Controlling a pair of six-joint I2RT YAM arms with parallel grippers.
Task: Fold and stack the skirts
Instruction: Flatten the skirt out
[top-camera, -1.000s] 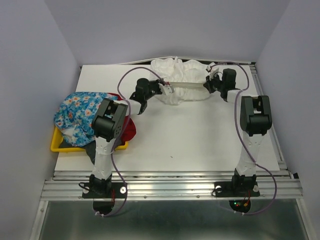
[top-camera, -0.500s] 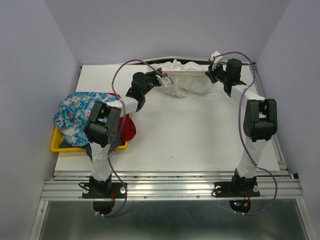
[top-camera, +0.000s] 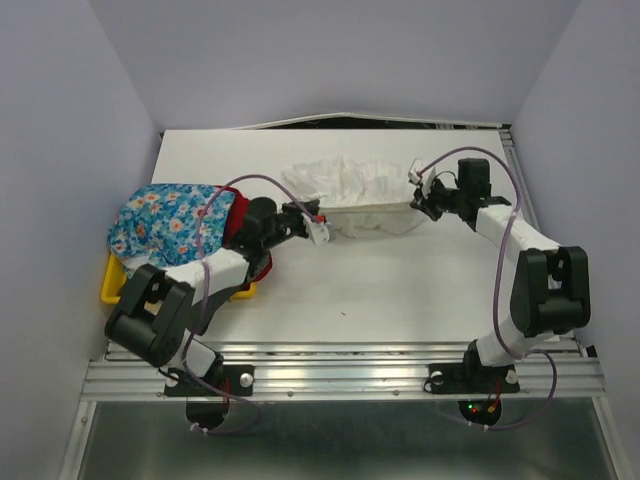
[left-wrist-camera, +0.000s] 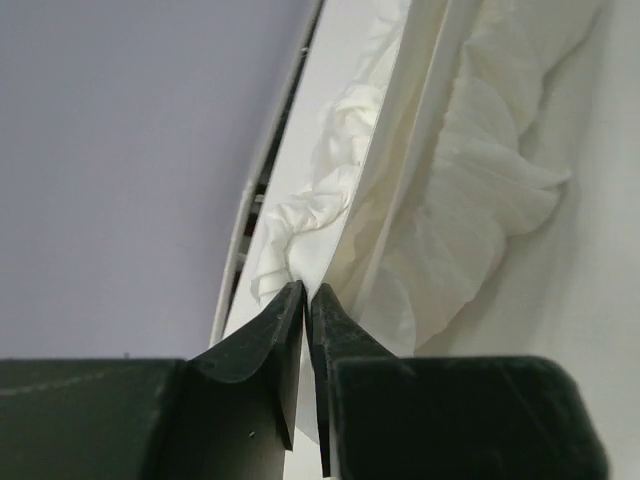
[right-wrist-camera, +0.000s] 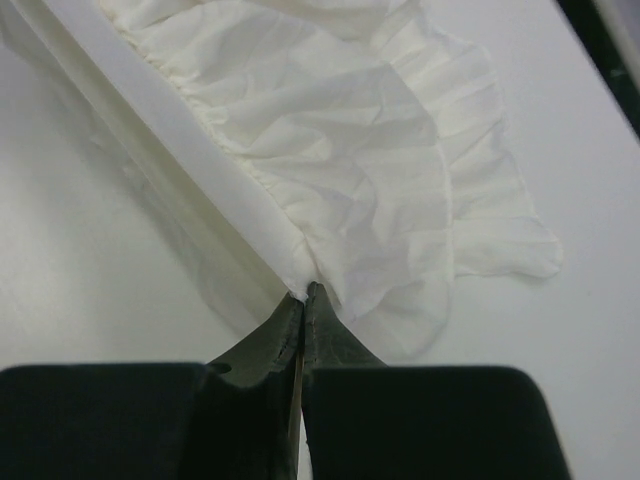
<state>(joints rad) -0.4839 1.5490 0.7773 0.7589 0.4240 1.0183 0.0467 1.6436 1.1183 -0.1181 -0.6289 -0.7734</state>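
Observation:
The thin white skirt lies spread on the table's far middle, its waistband stretched between my two grippers. My left gripper sits at the skirt's left end, its jaws parted by a narrow slit with the cloth's corner at the tips. My right gripper is shut on the waistband's right end. The blue flower-print skirt is heaped at the left, with the plain red skirt beside it under the left arm.
A yellow plastic tray holds the heaped skirts at the table's left edge. A metal rail runs along the near edge by the arm bases. Walls close in the table on the left, right and back.
Both grippers came toward the near side and higher, holding the white skirt's waistband off the table. The left jaws have parted slightly.

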